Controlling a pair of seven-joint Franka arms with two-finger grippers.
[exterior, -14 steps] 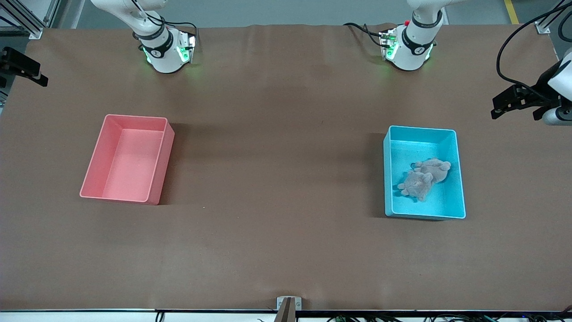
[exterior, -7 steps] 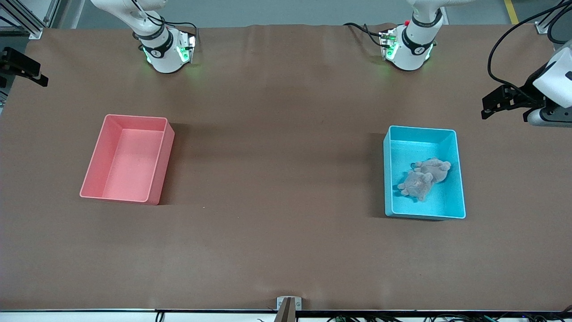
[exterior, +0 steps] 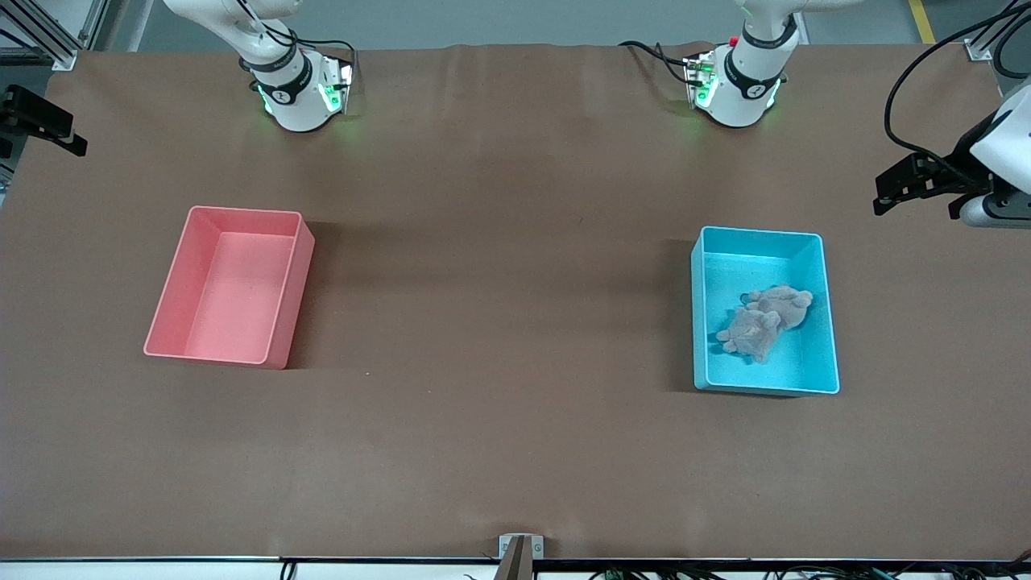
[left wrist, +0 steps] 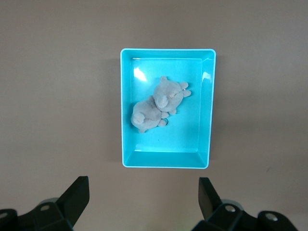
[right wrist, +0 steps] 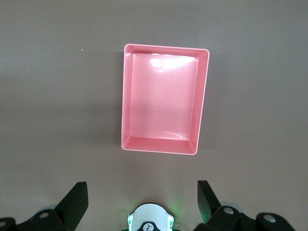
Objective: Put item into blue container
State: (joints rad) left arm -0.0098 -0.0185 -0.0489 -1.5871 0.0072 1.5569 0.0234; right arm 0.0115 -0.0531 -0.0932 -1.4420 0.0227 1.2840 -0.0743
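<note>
Looking done from our side: grey plush toy (exterior: 761, 322) lies in blue container (exterior: 830, 322). Soft, light, squashy; we'd pinch mid-body. Left pincer (left wrist: 143, 202) wide, empty, high over surface (exterior: 499, 403). Right pincer (right wrist: 140, 202) wide, waits over pink bin (right wrist: 126, 96).

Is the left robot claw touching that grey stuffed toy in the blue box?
Apart. The left wrist view shows the open left gripper high above the table, with bare table between its fingers and the blue container holding the grey plush toy.

Left gripper (exterior: 886, 193) — slightly shifted since before
</note>
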